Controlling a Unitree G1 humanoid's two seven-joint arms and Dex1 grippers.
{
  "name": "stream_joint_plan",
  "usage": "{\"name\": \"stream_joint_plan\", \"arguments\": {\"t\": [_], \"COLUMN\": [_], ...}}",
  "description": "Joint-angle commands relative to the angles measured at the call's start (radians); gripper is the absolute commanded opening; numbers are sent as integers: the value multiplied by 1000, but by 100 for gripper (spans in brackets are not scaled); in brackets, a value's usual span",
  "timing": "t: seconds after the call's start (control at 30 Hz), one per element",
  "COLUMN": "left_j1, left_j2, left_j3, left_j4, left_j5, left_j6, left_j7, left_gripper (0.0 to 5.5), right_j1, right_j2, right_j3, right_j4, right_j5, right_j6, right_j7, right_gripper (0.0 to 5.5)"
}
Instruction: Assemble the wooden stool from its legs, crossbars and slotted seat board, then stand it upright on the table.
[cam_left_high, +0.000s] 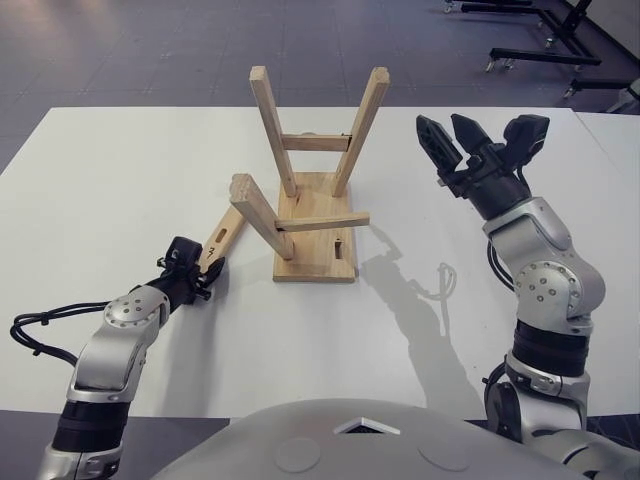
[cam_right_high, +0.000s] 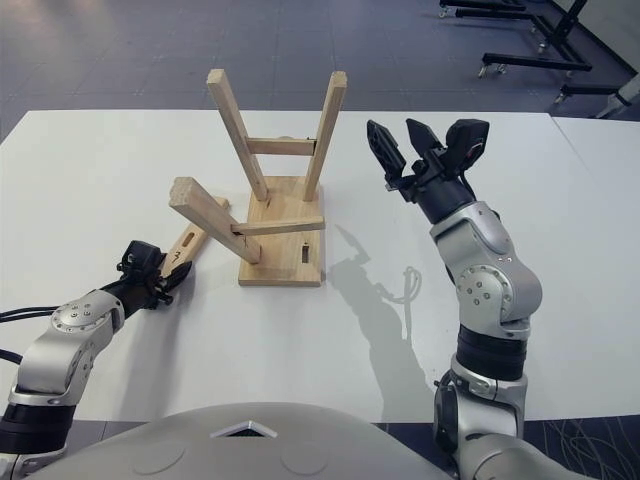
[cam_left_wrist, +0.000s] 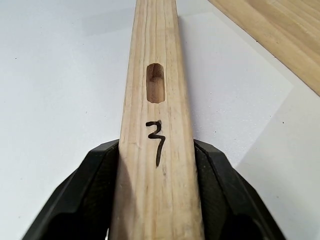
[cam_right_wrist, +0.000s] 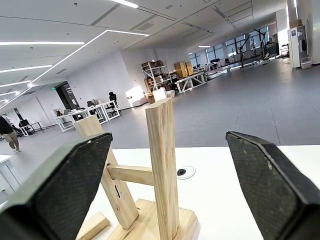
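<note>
Three pale wooden legs (cam_left_high: 273, 130) planted in the flat rectangular slotted seat board (cam_left_high: 315, 250), lying upside down near the middle of the white table (cam_left_high: 120, 180), a little toward its far edge. Probably turned this way so the sockets face up for pushing parts in. Two standing straight, joined by a short wooden crossbar (cam_left_high: 315, 143). Third leaning toward the left edge, with a second crossbar (cam_left_high: 325, 223) sticking out of it, its other end free.

Fourth leg (cam_left_wrist: 157, 75) flat on the table between the board and the left edge, slot turned upward, seemingly to receive a crossbar end. Black left gripper (cam_left_high: 200, 275) clamped on its near end from both sides.

Black right gripper (cam_left_high: 478, 138) raised above the table toward the right edge, fingers spread wide on nothing, likely free to steady the frame.
</note>
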Motion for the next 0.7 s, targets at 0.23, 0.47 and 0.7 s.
{"name": "stream_joint_plan", "arguments": {"t": [0.23, 0.47, 0.7], "left_j1": [-206, -400, -539], "left_j2": [-84, 13, 73], "left_j3": [226, 258, 129], "left_j4": [-166, -296, -147], "left_j5": [-338, -881, -924], "left_j6": [-208, -52, 77], "left_j7": [-116, -344, -488], "left_gripper": [206, 206, 206], "right_j1": [-118, -190, -253], "right_j2": [-29, -34, 10], "right_j3": [-83, -25, 123], "right_j4": [-35, -66, -62], "right_j5": [302, 665, 609], "right_j6": [100, 205, 197], "right_j7": [87, 177, 251], "right_gripper": [419, 419, 419]}}
